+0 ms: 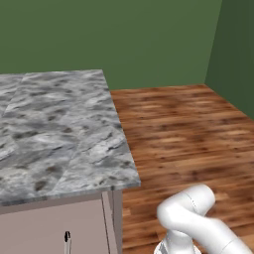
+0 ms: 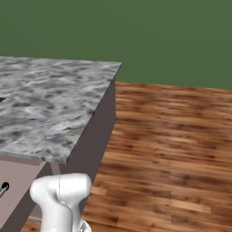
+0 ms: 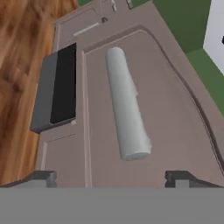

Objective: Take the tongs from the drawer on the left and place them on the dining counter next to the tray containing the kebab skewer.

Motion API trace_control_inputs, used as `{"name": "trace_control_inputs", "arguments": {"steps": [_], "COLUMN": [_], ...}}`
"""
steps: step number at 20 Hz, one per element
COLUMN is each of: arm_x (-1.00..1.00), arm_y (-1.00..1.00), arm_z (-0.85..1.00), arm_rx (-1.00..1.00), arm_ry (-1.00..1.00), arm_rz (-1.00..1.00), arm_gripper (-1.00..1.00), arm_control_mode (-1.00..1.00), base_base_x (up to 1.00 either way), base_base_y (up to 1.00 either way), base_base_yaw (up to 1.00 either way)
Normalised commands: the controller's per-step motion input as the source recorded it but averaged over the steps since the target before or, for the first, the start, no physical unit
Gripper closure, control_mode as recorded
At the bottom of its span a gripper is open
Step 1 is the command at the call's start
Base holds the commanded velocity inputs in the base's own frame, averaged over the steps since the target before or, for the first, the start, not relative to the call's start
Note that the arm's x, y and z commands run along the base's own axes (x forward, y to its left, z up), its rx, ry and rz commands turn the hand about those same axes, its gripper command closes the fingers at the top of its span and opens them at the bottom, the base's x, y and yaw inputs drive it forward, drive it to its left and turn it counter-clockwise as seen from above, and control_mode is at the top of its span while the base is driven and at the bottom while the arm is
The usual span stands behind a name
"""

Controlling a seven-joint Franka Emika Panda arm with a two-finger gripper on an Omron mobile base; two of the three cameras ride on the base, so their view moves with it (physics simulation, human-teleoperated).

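Observation:
In the hand view my gripper (image 3: 112, 179) is open, its two dark fingertips (image 3: 41, 178) spread wide at the bottom. Just beyond them, not touching, lies the silver bar handle (image 3: 127, 105) of the mauve-grey drawer (image 3: 175, 131), whose front is shut. The tongs are hidden. The dining counter (image 1: 54, 129) has a grey-and-white marble top on the left of both base views (image 2: 45, 104), above a taupe base. My white arm (image 1: 193, 218) bends low beside that base.
A grey block with a black face (image 3: 61, 87) juts out beside the drawer front. A small silver handle (image 1: 67, 240) shows on the counter's taupe base. Wooden floor (image 1: 188, 134) stretches right to the green walls (image 2: 158, 36).

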Motion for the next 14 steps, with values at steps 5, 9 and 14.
{"name": "trace_control_inputs", "arguments": {"steps": [5,9,14], "arm_x": [-1.00,-0.57,0.00], "arm_y": [-0.65,-0.31,-0.04], "arm_z": [0.19,0.98,0.37], "arm_rx": [0.12,0.03,0.00], "arm_ry": [-0.15,0.06,0.08], "arm_rz": [-0.02,-0.14,-0.06], "arm_gripper": [-1.00,-1.00,-1.00], "arm_control_mode": [-1.00,-1.00,-1.00], "base_base_x": [0.00,0.00,0.00], "base_base_y": [0.00,0.00,0.00], "base_base_yaw": [0.00,0.00,0.00]}}
